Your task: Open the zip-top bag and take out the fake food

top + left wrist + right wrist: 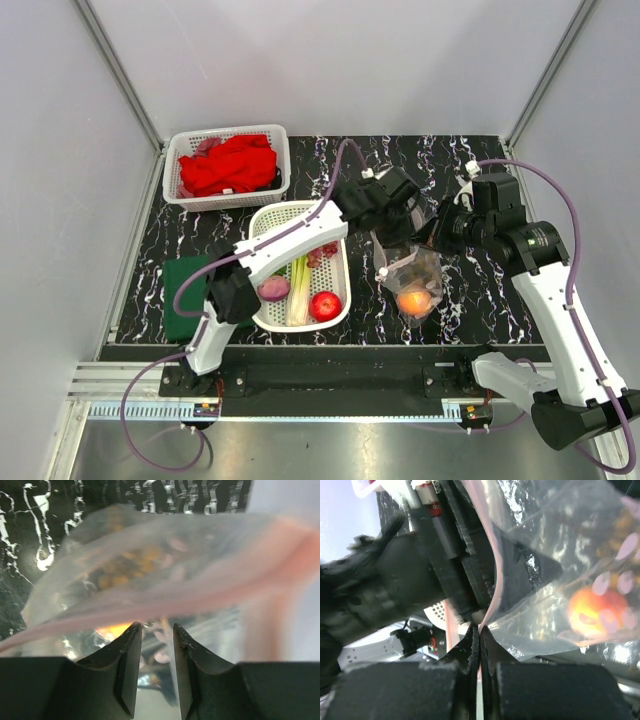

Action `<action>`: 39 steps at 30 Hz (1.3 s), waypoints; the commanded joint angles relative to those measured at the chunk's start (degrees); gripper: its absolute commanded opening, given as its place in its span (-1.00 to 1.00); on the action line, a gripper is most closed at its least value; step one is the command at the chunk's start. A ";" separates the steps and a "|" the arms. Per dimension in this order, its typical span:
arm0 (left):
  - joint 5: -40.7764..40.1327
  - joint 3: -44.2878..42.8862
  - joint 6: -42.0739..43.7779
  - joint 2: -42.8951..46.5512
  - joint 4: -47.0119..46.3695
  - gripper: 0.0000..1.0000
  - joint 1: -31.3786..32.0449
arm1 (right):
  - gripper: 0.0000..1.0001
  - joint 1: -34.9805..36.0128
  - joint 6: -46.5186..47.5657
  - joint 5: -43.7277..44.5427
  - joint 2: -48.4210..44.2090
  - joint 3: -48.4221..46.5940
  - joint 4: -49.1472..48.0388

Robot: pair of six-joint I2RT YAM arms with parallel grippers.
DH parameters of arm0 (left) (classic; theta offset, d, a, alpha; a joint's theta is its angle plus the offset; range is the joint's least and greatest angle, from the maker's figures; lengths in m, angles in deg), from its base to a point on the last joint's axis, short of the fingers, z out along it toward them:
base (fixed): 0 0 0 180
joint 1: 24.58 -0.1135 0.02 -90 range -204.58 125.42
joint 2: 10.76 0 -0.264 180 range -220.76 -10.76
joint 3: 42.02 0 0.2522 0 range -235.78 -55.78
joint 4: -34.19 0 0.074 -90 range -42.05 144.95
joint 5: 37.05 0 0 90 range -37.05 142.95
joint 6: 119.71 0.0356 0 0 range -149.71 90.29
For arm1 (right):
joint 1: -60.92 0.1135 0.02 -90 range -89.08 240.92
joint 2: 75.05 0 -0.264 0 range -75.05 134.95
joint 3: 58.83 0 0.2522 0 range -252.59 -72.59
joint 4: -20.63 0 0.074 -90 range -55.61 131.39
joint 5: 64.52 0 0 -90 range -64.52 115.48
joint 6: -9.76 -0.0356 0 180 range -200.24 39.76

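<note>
The clear zip-top bag (412, 272) hangs over the table between my two grippers, with an orange peach (414, 300) low inside it. My right gripper (432, 238) is shut on the bag's pink-edged rim (492, 587); the peach (592, 612) and a yellow-brown berry bunch (627, 525) show through the film. My left gripper (397, 232) reaches into the bag's open mouth. In the left wrist view its jaws (156, 626) stand slightly apart with bag film between them, just under the pink zip strip (210, 587). The berries (125, 570) show blurred inside.
A white basket (262, 225) left of the bag holds a red apple (324, 305), a leek (298, 290), a purple onion (273, 289) and purple grapes (322, 255). Another basket (180, 195) with red cloth stands behind it. A green cloth (185, 285) lies at the left.
</note>
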 commanded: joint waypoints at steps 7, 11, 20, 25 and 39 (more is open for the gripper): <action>-3.56 5.51 14.42 -2.36 -2.43 -0.37 4.88 | -1.00 0.85 1.72 4.36 -3.07 0.22 1.31; -1.73 7.87 17.50 -1.57 -4.18 -0.25 5.50 | -1.00 0.76 2.42 7.00 -6.85 3.30 3.60; -1.46 15.62 23.56 1.07 -8.58 -0.17 7.52 | -1.00 0.85 2.42 10.96 -9.93 3.13 8.43; 1.18 16.94 23.66 0.19 -11.48 0.06 7.96 | -1.00 0.76 1.46 10.88 -12.04 4.54 10.46; 2.77 18.78 19.79 9.86 -14.91 0.04 0.06 | -1.00 0.76 1.71 -0.28 -2.04 -8.01 2.46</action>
